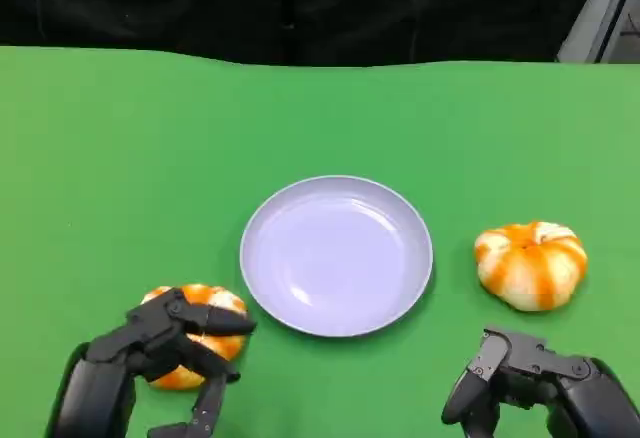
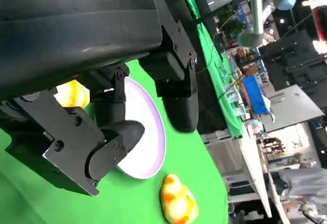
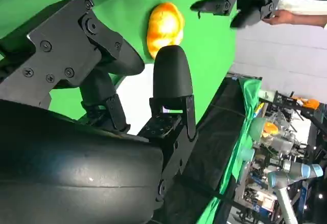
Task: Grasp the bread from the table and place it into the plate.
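Note:
A lavender plate [image 1: 262, 258] sits mid-table with nothing in it. One orange-and-white round bread [image 1: 192, 298] lies left of the plate. My left hand [image 1: 175, 343] hovers just over it with fingers spread across its top and near side; the right wrist view shows a small gap between these fingers [image 3: 232, 4] and that bread [image 3: 164, 24]. The left wrist view shows part of this bread [image 2: 71, 93] behind my left hand [image 2: 110, 147]. A second bread [image 1: 531, 263] lies right of the plate [image 2: 153, 147]. My right hand [image 1: 525, 378] hovers in front of it, fingers apart, holding nothing.
Green cloth covers the table [image 1: 120, 158], with a black backdrop beyond its far edge. A person's hand [image 3: 288, 17] shows past the table's left side in the right wrist view. Workshop clutter and another robot arm [image 2: 265, 9] stand well beyond the table.

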You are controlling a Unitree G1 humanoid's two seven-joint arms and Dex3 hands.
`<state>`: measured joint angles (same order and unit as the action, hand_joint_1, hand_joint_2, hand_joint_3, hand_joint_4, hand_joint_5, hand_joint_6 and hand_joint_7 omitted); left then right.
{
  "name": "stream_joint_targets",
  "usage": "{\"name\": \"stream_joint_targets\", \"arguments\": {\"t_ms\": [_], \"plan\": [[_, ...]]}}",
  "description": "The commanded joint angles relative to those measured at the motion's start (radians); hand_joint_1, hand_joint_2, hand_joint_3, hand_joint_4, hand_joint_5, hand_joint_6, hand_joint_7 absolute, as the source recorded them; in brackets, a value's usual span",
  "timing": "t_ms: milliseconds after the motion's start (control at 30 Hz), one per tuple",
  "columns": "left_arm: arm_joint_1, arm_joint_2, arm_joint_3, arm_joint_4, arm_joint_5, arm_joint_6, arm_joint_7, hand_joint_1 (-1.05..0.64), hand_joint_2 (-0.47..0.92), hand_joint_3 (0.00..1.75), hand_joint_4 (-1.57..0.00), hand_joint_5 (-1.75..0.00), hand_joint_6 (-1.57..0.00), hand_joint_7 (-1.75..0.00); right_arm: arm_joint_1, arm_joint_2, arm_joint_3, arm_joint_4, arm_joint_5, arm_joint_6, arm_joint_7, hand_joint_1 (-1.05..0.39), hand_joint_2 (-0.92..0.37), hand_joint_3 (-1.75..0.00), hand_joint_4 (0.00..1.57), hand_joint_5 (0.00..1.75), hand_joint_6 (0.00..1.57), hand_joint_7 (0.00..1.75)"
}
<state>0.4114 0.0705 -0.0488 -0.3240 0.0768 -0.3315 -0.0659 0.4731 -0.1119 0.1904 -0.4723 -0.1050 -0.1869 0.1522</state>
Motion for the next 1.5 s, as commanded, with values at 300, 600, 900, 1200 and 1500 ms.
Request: {"name": "stream_joint_targets", "arguments": {"t_ms": [300, 600, 900, 1200, 1500], "plan": [[-0.058, 0.076, 0.015, -0.005, 0.291, 0.134, 0.046, -0.28, 0.83, 0.03, -0.27, -0.57, -0.41, 0.00, 0.011, 0.000, 0.010, -0.028, 0.000, 0.018, -0.014, -0.02, -0.38, -1.29, 0.74, 1.69, 0.76, 1.39], [-0.171, 0.160, -0.104, -0.025, 0.782, 0.380, -0.006, -0.40, 0.88, 0.01, -0.14, -0.58, -0.27, -0.01, 0.019, -0.001, 0.010, -0.042, 0.003, 0.038, -0.017, -0.03, -0.39, -1.26, 0.75, 1.70, 0.76, 1.39], [-0.290, 0.170, -0.226, 0.079, 1.004, 0.541, -0.077, -0.43, 0.87, 0.00, -0.19, -0.58, -0.34, -0.03, 0.017, -0.004, 0.011, -0.032, 0.007, 0.026, -0.015, -0.02, -0.38, -1.27, 0.74, 1.70, 0.75, 1.39], [-0.469, 0.179, -0.326, 0.346, 1.084, 0.629, -0.085, -0.48, 0.92, 0.01, -0.39, -0.48, -0.39, -0.01, 0.019, -0.003, 0.015, -0.037, 0.001, 0.032, -0.018, -0.02, -0.38, -1.27, 0.74, 1.69, 0.76, 1.38], [-0.576, 0.192, -0.354, 0.564, 1.013, 0.593, 0.042, -0.36, 0.92, 0.22, -0.58, -1.06, -0.85, -0.07, 0.017, -0.003, 0.017, -0.037, 0.000, 0.026, -0.020, -0.03, -0.36, -1.29, 0.75, 1.70, 0.76, 1.37]]}}
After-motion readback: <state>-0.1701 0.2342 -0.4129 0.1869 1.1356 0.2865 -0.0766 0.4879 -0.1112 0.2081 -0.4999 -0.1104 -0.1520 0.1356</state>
